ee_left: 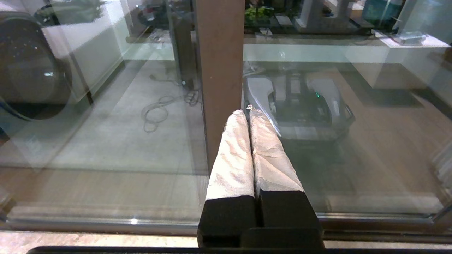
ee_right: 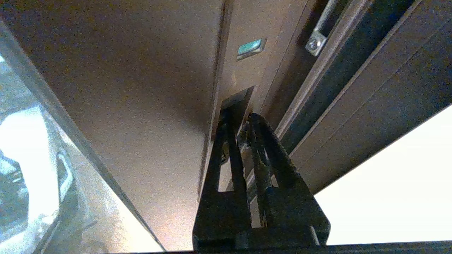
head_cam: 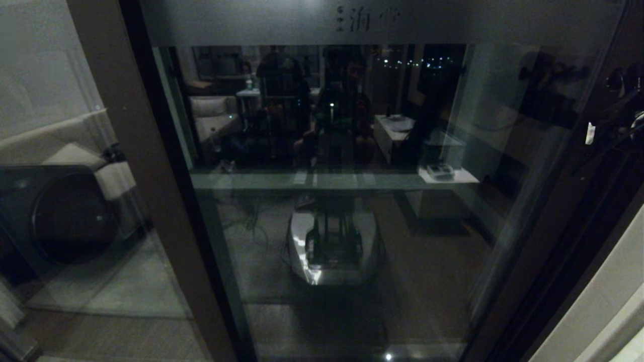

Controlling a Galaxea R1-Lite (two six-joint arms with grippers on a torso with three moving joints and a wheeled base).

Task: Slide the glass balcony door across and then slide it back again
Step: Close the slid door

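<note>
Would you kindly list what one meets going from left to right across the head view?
Round dark washing machine door behind glass → brown vertical frame stile → glass balcony door showing the robot's reflection → dark right-hand door frame → pale wall.

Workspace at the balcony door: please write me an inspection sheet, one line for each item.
Surface: pale floor behind the glass.
Job's things: glass balcony door fills the head view; frosted top band with characters; recessed slot handle on its brown edge stile.
Clutter: nothing seen.
Grippers: right gripper has its tips at the slot handle, fingers close together; left gripper is shut, tips by a brown stile.
Cables: loose cable coil on the floor beyond the glass.
Surroundings: washing machine behind the left pane; room reflections in the glass.
</note>
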